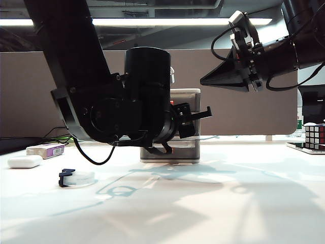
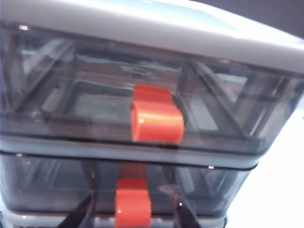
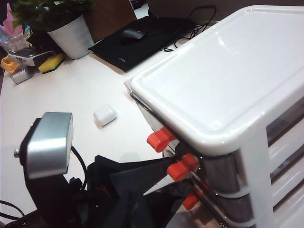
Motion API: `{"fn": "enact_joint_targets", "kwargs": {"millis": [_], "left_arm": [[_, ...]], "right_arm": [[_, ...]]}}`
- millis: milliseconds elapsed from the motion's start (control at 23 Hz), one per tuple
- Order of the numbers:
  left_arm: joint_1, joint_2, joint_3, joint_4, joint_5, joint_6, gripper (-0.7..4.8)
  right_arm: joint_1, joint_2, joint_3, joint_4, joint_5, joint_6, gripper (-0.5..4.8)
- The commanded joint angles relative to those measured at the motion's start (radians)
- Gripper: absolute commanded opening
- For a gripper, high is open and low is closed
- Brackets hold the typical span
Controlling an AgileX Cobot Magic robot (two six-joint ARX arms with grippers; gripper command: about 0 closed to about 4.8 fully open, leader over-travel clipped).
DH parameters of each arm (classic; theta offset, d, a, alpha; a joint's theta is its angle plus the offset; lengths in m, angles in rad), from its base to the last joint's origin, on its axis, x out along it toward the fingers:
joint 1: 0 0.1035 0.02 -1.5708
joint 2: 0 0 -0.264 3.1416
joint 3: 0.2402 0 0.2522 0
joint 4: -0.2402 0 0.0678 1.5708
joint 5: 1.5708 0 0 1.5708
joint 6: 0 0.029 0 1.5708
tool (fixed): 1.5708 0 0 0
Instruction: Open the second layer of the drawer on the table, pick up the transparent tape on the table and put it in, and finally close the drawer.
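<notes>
The drawer (image 1: 189, 95) is a white-framed cabinet standing mid-table, largely hidden behind my left arm. In the left wrist view its second layer (image 2: 57, 183) sits below the top drawer, and the second layer's red-orange handle (image 2: 133, 209) lies between my left gripper's (image 2: 132, 203) dark fingers (image 2: 80, 214). Those fingers stand open with a gap on each side of the handle. The transparent tape (image 1: 77, 178), with its dark clip, lies on the table (image 1: 228, 203) at the front left. My right gripper (image 1: 203, 80) hangs high at the right above the cabinet, holding nothing visible.
A white oval case (image 1: 24, 161) and a purple-and-white box (image 1: 46, 150) lie at the far left. A Rubik's cube (image 1: 315, 136) stands at the right edge. The right wrist view shows a plant pot (image 3: 71, 35) and a black pad with a mouse (image 3: 142, 42) beyond the cabinet.
</notes>
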State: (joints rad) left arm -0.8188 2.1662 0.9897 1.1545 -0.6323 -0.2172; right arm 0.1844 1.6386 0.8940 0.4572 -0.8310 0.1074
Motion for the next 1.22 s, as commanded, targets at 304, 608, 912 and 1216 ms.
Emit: {"fn": "enact_joint_targets", "kwargs": {"millis": [304,608,912,1216], "left_arm": [[0.003,-0.002,0.007,0.003,-0.003,0.004,1.2],[0.013,-0.002,0.007,-0.015,0.001,0.003,0.89],[0.013,-0.002,0.007,-0.025,0.004,0.003,-0.06],[0.012,-0.002,0.007,-0.032,0.005,0.003,-0.06]], "right_arm": [[0.026,-0.002,0.005,0.011,-0.005,-0.007,-0.05],[0.026,-0.002,0.005,0.01,-0.006,-0.007,-0.05],[0.026,-0.002,0.005,0.011,-0.003,-0.009,-0.05],[0.04,0.048,0.019,0.062,0.081,-0.055,-0.05]]}}
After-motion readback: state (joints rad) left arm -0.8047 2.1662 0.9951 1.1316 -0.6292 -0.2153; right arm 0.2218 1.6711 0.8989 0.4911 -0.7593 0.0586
